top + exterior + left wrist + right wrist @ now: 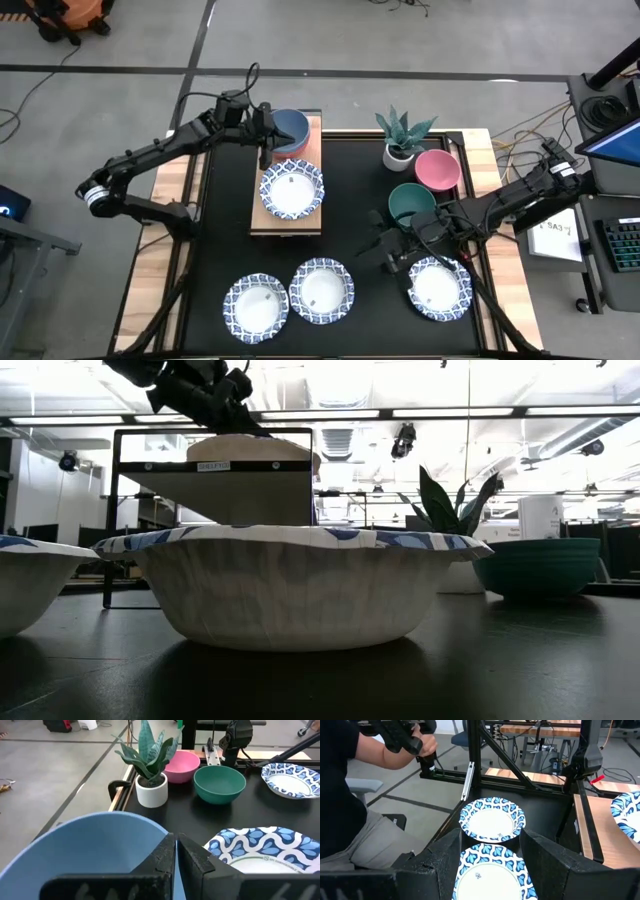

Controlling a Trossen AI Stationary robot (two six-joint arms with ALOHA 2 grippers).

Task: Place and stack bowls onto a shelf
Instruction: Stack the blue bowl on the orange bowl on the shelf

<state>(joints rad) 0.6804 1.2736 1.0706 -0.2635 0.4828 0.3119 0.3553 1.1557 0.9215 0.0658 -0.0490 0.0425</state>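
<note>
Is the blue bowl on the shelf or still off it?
On it. The high view shows the blue bowl over the shelf's far end, behind a patterned dish, with the left tool shut on its rim.

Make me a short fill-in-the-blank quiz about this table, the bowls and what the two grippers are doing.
1. The left gripper is shut on the rim of the ____ bowl.
2. One patterned dish lies on the ____.
3. The right gripper hangs ____ near a dish.
4. Beside the plant pot sits the ____ bowl.

Missing words: blue; shelf; open; pink
</note>
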